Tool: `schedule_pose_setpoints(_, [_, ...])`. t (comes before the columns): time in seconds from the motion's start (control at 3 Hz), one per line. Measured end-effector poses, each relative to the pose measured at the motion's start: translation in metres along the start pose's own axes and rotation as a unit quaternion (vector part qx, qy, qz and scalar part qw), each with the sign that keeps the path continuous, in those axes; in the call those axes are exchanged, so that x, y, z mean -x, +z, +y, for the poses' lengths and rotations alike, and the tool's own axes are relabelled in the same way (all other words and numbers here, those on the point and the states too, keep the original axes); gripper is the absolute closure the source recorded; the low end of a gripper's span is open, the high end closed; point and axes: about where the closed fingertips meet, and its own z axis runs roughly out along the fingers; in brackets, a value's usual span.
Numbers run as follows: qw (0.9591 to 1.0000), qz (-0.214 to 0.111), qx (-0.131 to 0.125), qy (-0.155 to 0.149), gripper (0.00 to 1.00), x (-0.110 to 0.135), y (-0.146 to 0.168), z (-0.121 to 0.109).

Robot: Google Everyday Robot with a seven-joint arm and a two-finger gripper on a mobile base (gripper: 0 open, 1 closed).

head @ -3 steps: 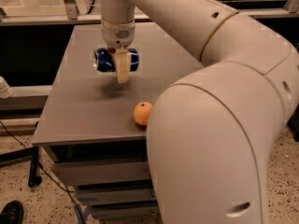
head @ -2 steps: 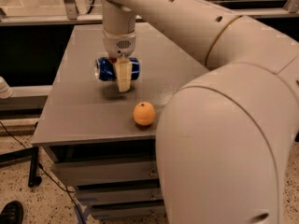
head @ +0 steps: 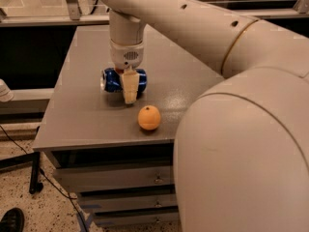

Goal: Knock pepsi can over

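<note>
The blue pepsi can lies on its side on the grey table, its silver top facing left. My gripper hangs straight down from the arm, directly over and in front of the can's right half, with one cream finger crossing the can's front. An orange sits on the table just right of and nearer than the gripper. The flat black packet is out of view.
My large cream arm fills the right side of the view and hides the table's right part. Drawers sit under the tabletop. A metal frame and glass stand behind the table. A dark shoe is on the floor at bottom left.
The gripper and the lying can have shifted a little nearer and lower across the table, closing the gap to the orange. The can stays on its side.
</note>
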Motion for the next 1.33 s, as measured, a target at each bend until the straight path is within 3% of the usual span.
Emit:
schedule_pose_setpoints(0.33, [1.0000, 0.000, -0.008, 0.004, 0.00, -0.002, -0.010, 0.000])
schedule_pose_setpoints(1.33, [0.9991, -0.026, -0.026, 0.022, 0.00, -0.007, -0.029, -0.001])
